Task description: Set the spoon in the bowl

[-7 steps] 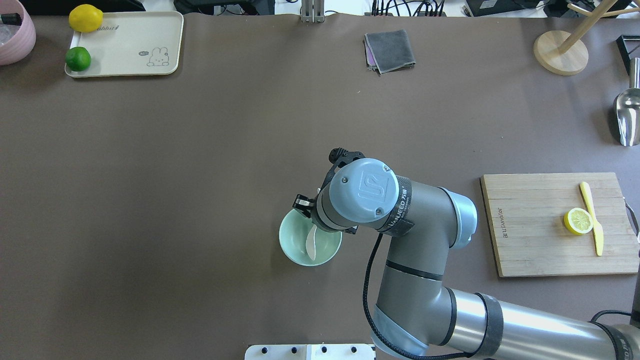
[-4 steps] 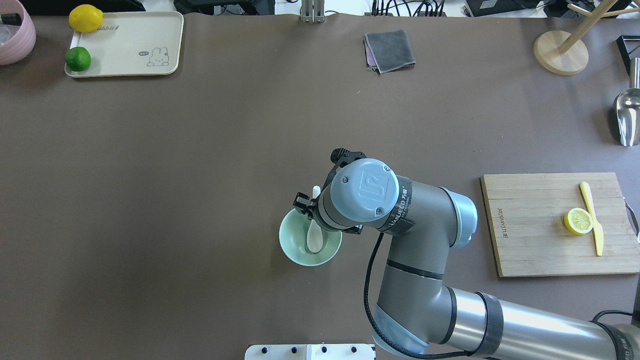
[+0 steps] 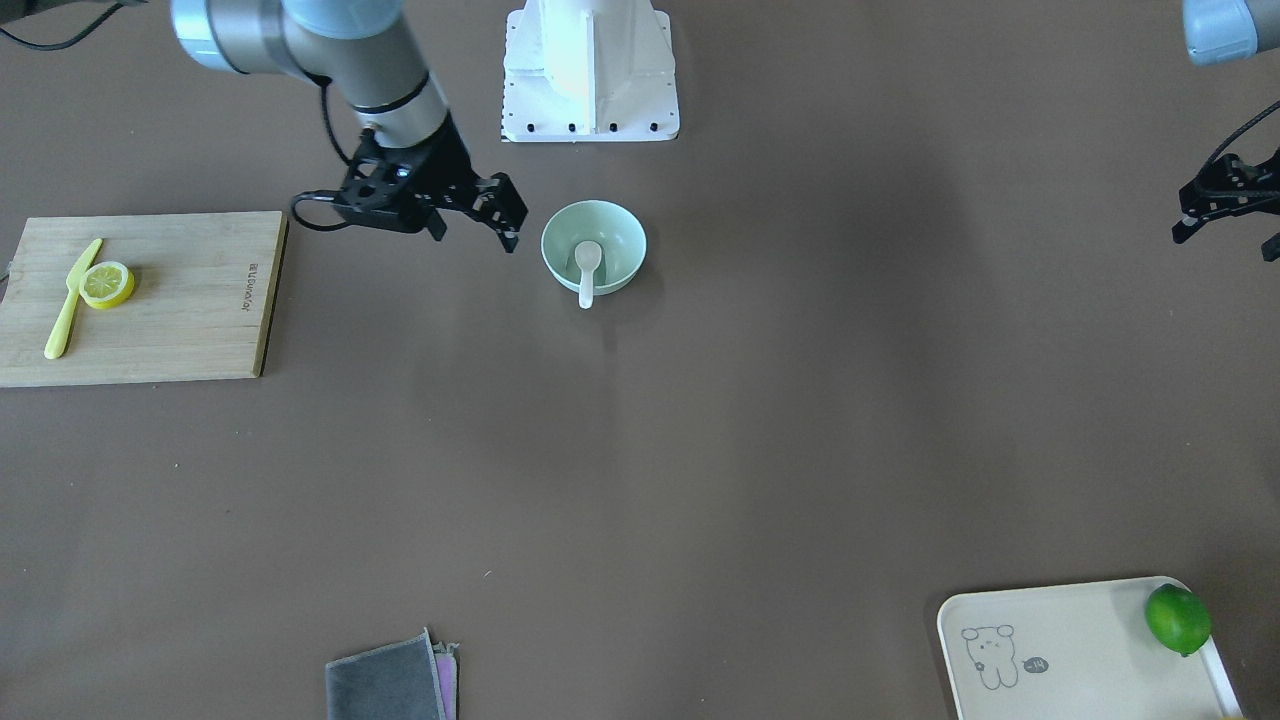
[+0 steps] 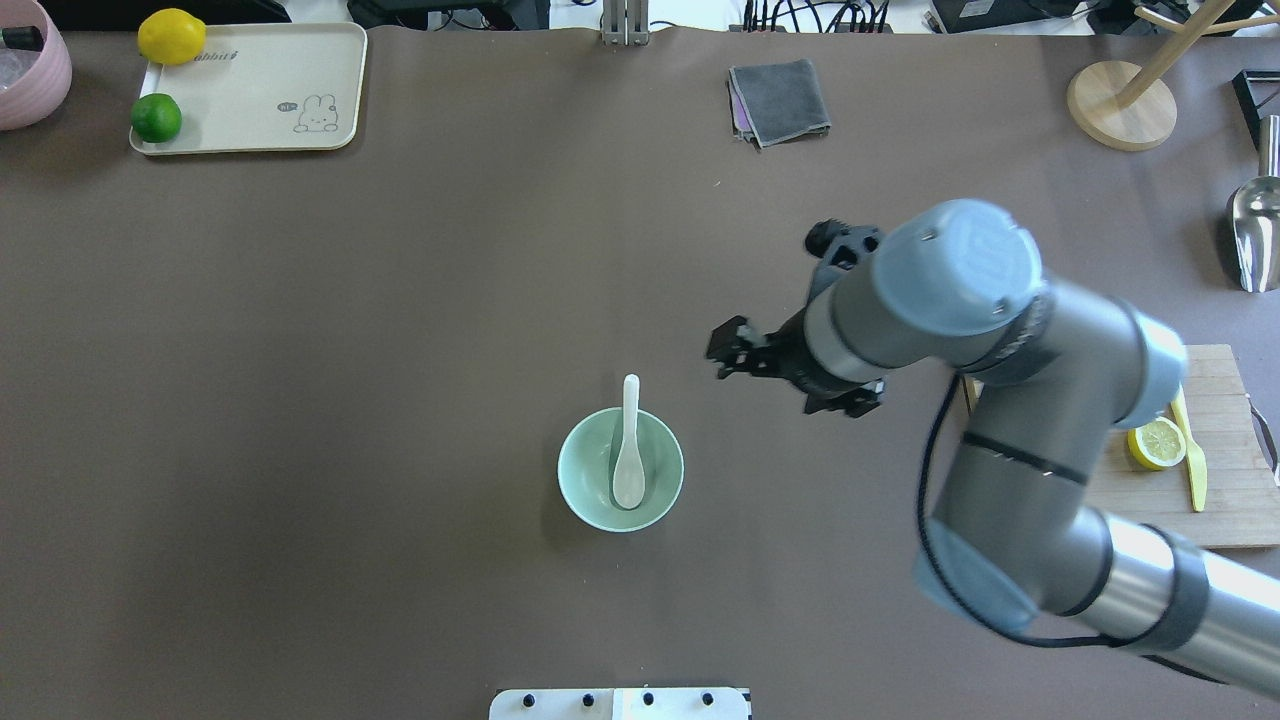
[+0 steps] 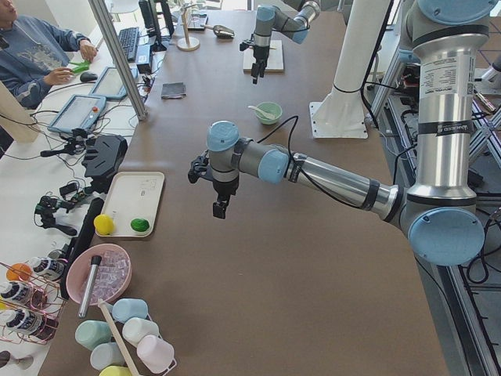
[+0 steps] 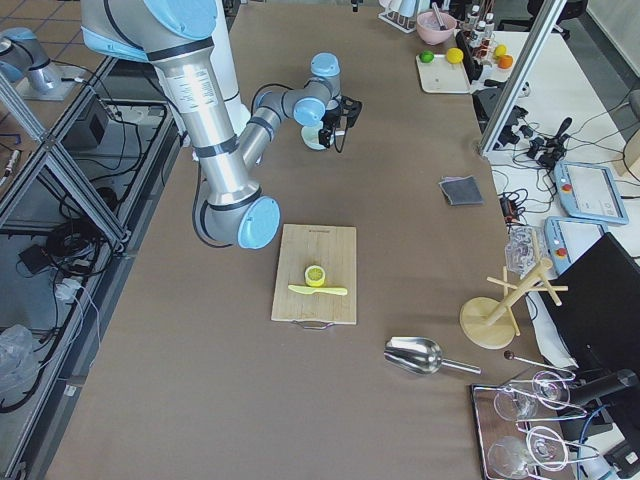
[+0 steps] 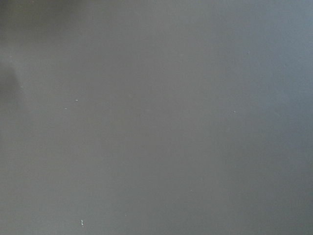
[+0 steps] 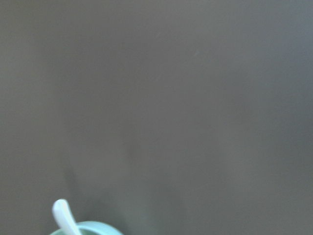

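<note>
Small white soup spoon (image 4: pixel 629 455) rests scoop-down in the round pale mint-green bowl (image 4: pixel 578 490), its handle over the far rim. Right gripper (image 4: pixel 730 352) hangs to the bowl's right, jaws apart and empty. Left gripper (image 3: pixel 1228 238) sits well off left, jaws apart. Placement appears complete; the next move need only clear the arm.

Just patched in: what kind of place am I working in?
Most likely a robotics lab staged with kitchen props: a teach pendant alongside, a seated operator, and a cutting board holding a lemon half.
</note>
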You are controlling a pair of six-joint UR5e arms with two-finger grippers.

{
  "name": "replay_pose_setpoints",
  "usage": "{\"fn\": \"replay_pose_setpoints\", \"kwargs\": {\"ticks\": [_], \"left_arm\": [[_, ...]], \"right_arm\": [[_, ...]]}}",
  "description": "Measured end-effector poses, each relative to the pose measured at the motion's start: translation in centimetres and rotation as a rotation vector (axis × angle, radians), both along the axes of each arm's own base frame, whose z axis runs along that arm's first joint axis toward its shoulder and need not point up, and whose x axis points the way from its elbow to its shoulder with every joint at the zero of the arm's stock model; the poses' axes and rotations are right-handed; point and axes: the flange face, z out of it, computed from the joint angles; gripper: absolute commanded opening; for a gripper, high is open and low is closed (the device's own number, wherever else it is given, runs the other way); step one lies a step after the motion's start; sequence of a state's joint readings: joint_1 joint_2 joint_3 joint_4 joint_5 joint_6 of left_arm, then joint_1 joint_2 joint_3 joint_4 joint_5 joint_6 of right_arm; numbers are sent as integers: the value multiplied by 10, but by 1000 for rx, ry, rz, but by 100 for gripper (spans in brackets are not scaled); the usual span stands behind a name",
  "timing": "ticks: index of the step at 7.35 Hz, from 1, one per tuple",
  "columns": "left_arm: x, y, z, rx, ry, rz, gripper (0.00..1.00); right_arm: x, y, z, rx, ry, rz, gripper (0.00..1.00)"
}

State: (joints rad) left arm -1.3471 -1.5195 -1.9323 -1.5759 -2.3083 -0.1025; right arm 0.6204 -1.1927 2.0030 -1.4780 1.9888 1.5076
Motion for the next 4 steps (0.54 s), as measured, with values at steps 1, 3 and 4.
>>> {"fn": "replay_pose_setpoints", "kwargs": {"ticks": [1,3,4], "left_arm": [[-21,-3,10,15,-12,-7,98],[-74,-7,51,32,-30,-14,98],[-94,-6,65,37,-25,-14,99]], "right_arm": [[64,-19,37,53,27,-45,100],[199,-59,126,191,97,-148,100],[264,-73,178,252,122,-201,100]]}}
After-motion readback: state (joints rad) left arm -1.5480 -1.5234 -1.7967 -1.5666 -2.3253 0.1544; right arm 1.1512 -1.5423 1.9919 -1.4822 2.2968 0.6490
